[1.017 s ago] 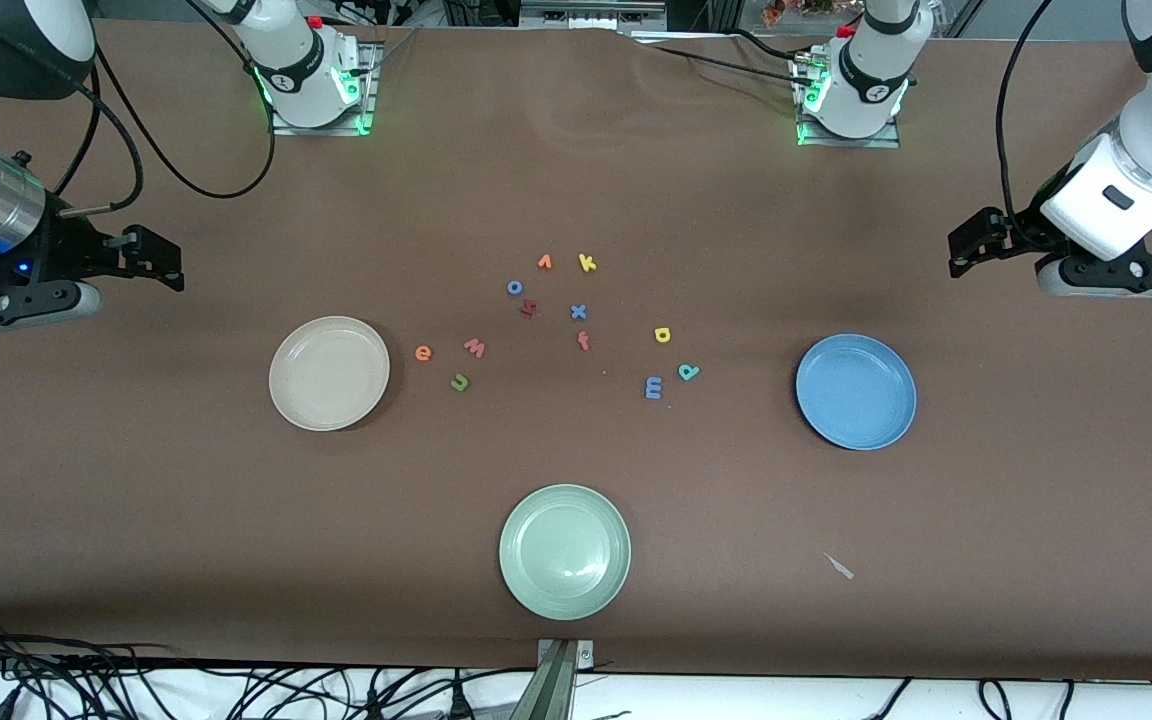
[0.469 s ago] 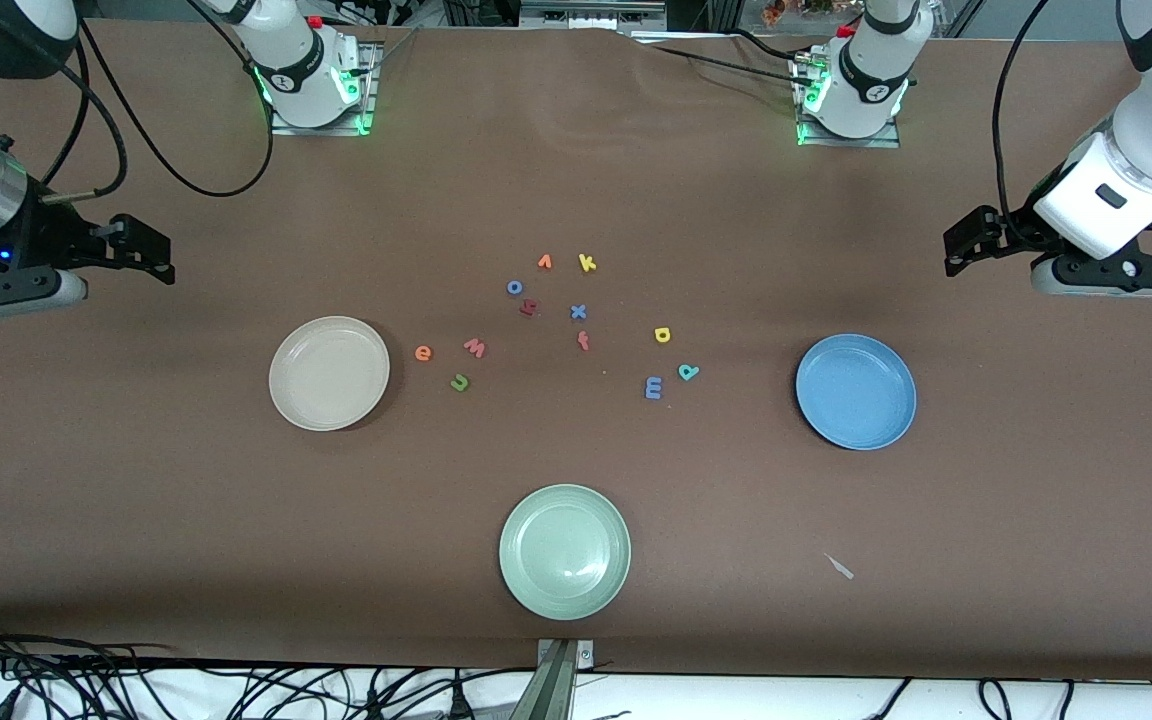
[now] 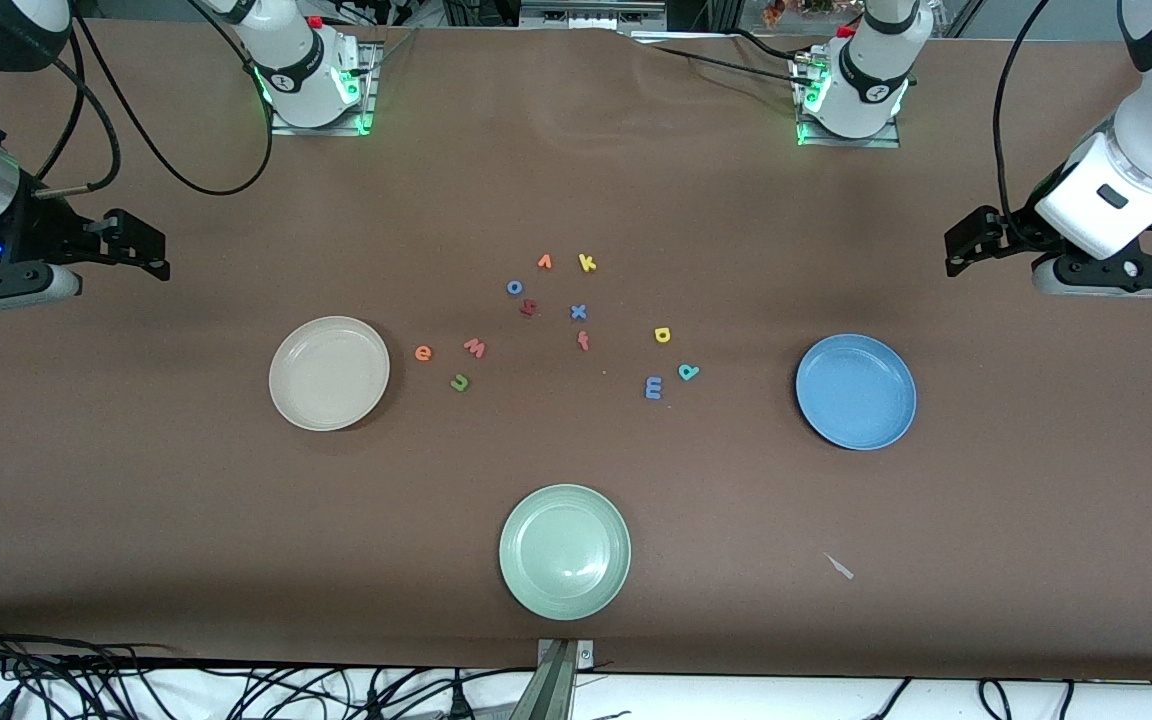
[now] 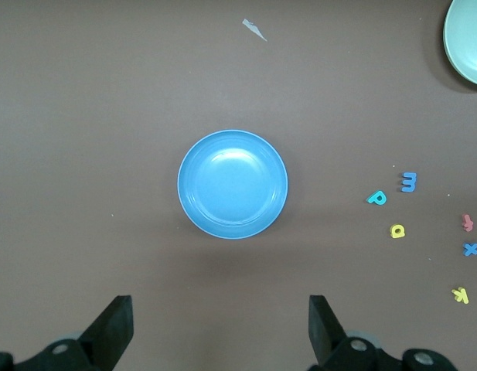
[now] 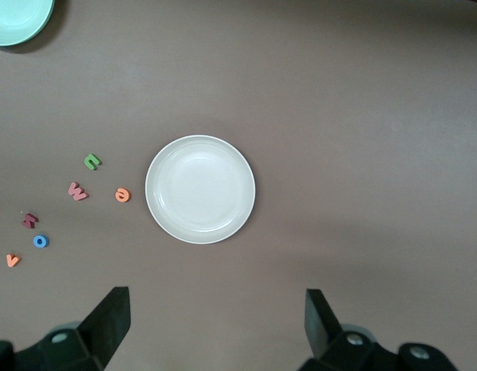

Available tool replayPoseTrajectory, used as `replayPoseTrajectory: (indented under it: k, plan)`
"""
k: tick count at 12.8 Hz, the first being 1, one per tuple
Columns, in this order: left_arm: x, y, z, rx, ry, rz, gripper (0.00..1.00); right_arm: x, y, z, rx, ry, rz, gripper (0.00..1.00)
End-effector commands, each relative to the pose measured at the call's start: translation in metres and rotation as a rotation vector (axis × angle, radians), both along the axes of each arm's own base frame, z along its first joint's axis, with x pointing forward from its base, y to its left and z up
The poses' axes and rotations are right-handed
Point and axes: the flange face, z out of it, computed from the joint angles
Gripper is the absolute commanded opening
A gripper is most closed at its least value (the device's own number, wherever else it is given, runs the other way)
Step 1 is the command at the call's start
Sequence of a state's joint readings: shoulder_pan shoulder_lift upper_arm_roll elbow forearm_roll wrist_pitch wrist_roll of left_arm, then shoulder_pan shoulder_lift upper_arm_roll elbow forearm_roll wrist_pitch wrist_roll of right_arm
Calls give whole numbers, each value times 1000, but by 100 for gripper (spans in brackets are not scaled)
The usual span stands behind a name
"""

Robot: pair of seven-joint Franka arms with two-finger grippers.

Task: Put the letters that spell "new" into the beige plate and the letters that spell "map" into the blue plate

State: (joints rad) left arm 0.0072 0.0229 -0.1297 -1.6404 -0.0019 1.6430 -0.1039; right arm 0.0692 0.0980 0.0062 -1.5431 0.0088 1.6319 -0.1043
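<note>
The beige plate (image 3: 329, 373) (image 5: 200, 189) lies toward the right arm's end, with the orange e (image 3: 423, 352), pink-red w (image 3: 475, 348) and green n (image 3: 459, 382) beside it. The blue plate (image 3: 856, 392) (image 4: 232, 184) lies toward the left arm's end. The light-blue m (image 3: 653, 387), yellow a (image 3: 663, 335) and teal p (image 3: 688, 372) sit between it and the table's middle. High over the table beside the beige plate, my right gripper (image 3: 141, 250) (image 5: 215, 309) hangs open and empty. My left gripper (image 3: 971, 243) (image 4: 221, 317), also open and empty, hangs beside the blue plate.
A pale green plate (image 3: 564, 551) sits nearest the front camera. Spare letters cluster mid-table: blue o (image 3: 514, 287), dark red h (image 3: 529, 308), blue x (image 3: 578, 312), orange-red f (image 3: 583, 341), orange v (image 3: 544, 262), yellow k (image 3: 587, 263). A small pale scrap (image 3: 840, 566) lies near the blue plate.
The right gripper has drifted a little toward its own end of the table and the bases. The left gripper stayed in place. Letters and plates have not moved.
</note>
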Motion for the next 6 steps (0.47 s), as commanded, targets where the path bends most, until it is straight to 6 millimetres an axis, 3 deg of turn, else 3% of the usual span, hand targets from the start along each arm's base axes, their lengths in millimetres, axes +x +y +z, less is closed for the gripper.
replayPoseTrajectory:
  k: [1,6]
  plan:
    - [-1,4,6,17,4,-20,100,-1,-8,3,7,5,3,100]
    - [-1,4,6,17,4,-24,100,3,-12,-4,10,10,-9,100]
